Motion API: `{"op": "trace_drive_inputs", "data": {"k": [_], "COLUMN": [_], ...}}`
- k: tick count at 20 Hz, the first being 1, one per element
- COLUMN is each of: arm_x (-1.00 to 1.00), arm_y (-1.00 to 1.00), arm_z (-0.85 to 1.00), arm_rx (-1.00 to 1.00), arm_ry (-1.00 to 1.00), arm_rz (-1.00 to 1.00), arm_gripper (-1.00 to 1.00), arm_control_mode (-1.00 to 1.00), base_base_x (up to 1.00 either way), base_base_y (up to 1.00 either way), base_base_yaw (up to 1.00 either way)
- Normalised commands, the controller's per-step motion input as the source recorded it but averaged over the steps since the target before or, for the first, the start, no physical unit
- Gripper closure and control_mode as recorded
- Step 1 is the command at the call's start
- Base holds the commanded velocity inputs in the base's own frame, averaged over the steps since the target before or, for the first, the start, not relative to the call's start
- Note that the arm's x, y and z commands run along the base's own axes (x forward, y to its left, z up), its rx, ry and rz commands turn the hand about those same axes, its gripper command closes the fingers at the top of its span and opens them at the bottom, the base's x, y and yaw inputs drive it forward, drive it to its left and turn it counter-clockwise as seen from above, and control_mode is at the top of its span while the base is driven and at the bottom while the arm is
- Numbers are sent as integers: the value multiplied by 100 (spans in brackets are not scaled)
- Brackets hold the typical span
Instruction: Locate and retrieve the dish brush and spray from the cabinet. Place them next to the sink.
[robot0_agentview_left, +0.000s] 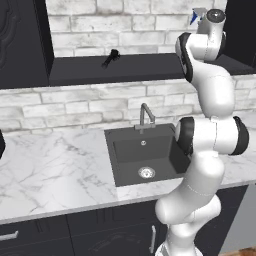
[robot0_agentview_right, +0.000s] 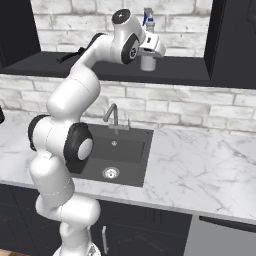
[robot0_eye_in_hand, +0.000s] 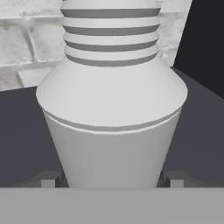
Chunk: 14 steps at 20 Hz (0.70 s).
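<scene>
So, going from left to right, the dish brush (robot0_agentview_left: 110, 57) lies first, flat on the long shelf board of the cabinet (robot0_agentview_left: 75, 72), with its head toward the brick wall. It lies well apart from the arm, so I judge it is left for a later trip.

Below it, in the middle, the sink (robot0_agentview_left: 145, 155) sits in the white marble counter (robot0_agentview_left: 50, 170) with its faucet (robot0_agentview_left: 145, 116) at the back edge. The marble beside the basin is where both things should end, and neither is there yet.

Further right on the same shelf stands the spray (robot0_agentview_right: 147, 59), upright, near the tall dark side panel. The arm reaches up to it at shelf height, and the gripper (robot0_eye_in_hand: 112, 180) comes at the bottle from the front and around the middle of its body. In the hand view the grey bottle stands between the two finger tips (robot0_eye_in_hand: 50, 180), one on each side of its body. The jaws are wide, but whether they already press the bottle I cannot tell. A level hold on the round body seems chosen because the neck and the trigger on top are narrow and awkward. The risk is that the bottle slips or tips when it is lifted off the shelf.
</scene>
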Motion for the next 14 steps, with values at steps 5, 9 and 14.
{"op": "trace_drive_inputs", "data": {"k": [5,9,14], "arm_x": [-4,-30,-76], "arm_y": [11,29,25], "arm_z": [0,6,14], "arm_rx": [0,0,0], "arm_ry": [0,-2,-10], "arm_rz": [-1,-3,-15], "arm_gripper": [100,100,100], "arm_control_mode": [-100,-100,-100], "base_base_x": [0,0,0], "base_base_y": [0,0,0], "base_base_yaw": [0,0,0]}}
